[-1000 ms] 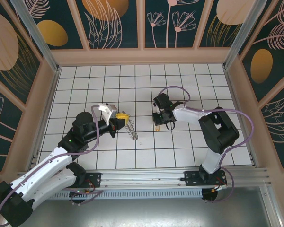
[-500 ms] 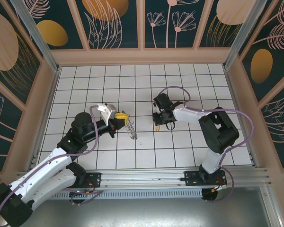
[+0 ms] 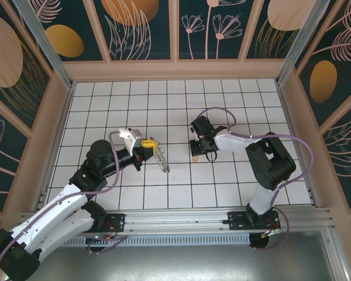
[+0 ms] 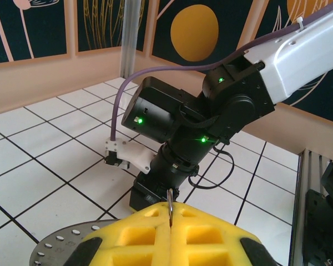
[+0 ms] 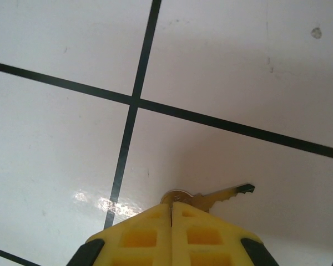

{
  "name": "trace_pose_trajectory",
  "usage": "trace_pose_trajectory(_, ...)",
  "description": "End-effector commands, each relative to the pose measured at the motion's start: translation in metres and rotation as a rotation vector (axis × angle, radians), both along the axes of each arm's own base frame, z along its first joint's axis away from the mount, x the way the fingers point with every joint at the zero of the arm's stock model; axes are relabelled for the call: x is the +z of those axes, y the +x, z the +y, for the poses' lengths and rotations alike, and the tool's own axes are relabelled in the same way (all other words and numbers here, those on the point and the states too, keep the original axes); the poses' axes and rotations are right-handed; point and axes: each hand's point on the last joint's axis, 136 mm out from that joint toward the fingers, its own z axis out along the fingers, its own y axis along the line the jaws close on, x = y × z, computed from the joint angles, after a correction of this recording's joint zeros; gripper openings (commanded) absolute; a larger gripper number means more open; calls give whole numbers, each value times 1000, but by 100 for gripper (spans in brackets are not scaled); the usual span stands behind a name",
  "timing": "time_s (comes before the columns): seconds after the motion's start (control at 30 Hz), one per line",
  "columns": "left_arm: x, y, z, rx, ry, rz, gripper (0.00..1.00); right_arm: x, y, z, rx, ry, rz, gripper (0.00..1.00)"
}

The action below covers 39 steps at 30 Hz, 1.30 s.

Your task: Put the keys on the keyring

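My left gripper [image 3: 151, 142] is shut on the keyring [image 3: 160, 158], whose silvery coil of wire loops hangs below the yellow fingers over the tiled floor. In the left wrist view the keyring [image 4: 170, 200] shows edge-on as a thin metal rim pinched at the tips of the left gripper [image 4: 171, 209]. My right gripper [image 3: 194, 153] points down at the floor, about one tile to the right of the coil. In the right wrist view the right gripper [image 5: 171, 207] is shut on the round head of a brass key [image 5: 222, 194]. Its blade points right, just over the white tile.
The floor is white tiles with black lines [image 3: 222, 93], closed in by pinkish walls [image 3: 175, 70]. A metal rail [image 3: 181, 219] runs along the near edge. The right arm's black wrist [image 4: 188, 127] fills the space in front of my left gripper.
The right gripper's fingers have closed the last bit onto the key's head. The left arm's elbow has shifted slightly to the left, while the keyring stays at about the same spot.
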Motion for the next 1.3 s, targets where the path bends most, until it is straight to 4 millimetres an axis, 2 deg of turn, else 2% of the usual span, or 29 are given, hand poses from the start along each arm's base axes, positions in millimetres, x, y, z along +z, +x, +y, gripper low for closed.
trace_pose_trajectory(0.0,24,-3,1,-9,-39,-42,0,19,7,2,14,25,-48,0)
trace_pose_trajectory(0.1,23,-2,0,-10,-22,-31,0,41,11,9,52,57,-123,0)
trace_pose_trajectory(0.23,22,0,-5,-31,-3,-17,0,93,10,25,138,157,-278,0)
trace_pose_trajectory(0.33,27,1,-11,-60,4,-23,0,141,-1,36,243,237,-411,0)
trace_pose_trajectory(0.47,39,0,-18,-98,-6,-57,0,207,-29,47,412,380,-581,0)
trace_pose_trajectory(0.57,53,-5,-23,-147,-17,-97,0,267,-64,51,576,524,-739,0)
trace_pose_trajectory(0.67,66,-14,-26,-205,-15,-142,0,310,-95,49,695,651,-855,0)
trace_pose_trajectory(0.73,76,-21,-27,-243,-15,-167,0,328,-112,47,762,733,-889,0)
trace_pose_trajectory(0.87,92,-30,-31,-306,-8,-178,0,345,-128,45,854,843,-878,0)
trace_pose_trajectory(1.0,103,-37,-31,-337,-38,-193,0,347,-135,49,915,902,-830,0)
trace_pose_trajectory(1.27,107,-37,-37,-372,-51,-183,0,348,-147,54,1013,985,-794,0)
